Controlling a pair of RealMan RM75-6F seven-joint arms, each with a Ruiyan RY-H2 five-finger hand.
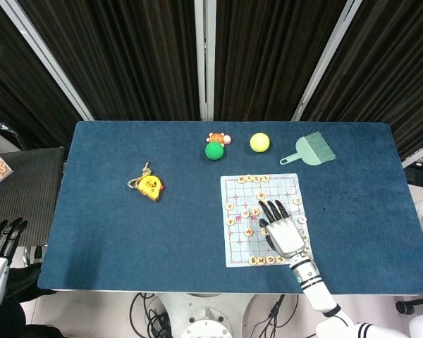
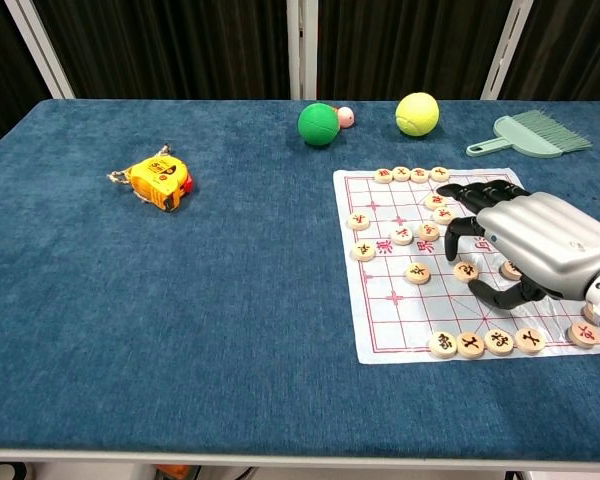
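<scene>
Chest view: right hand [image 2: 535,245] over the chess board [image 2: 385,325], palm down, fingers apart, gripping nothing, probably poised to pick one of the pieces [image 2: 417,273] beneath. Left hand [image 1: 0,243] off the table's left edge, fingers loosely apart, empty.

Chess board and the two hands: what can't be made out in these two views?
- Pieces under the right hand: chest view, its palm and fingers cover part of the chess board, so any contact is hidden.
- Piece markings: head view, too small to read.
- Left hand: head view, cut by the left edge, off the table; absent from the chest view.
- Small toy: chest view, mostly behind the green ball.
</scene>
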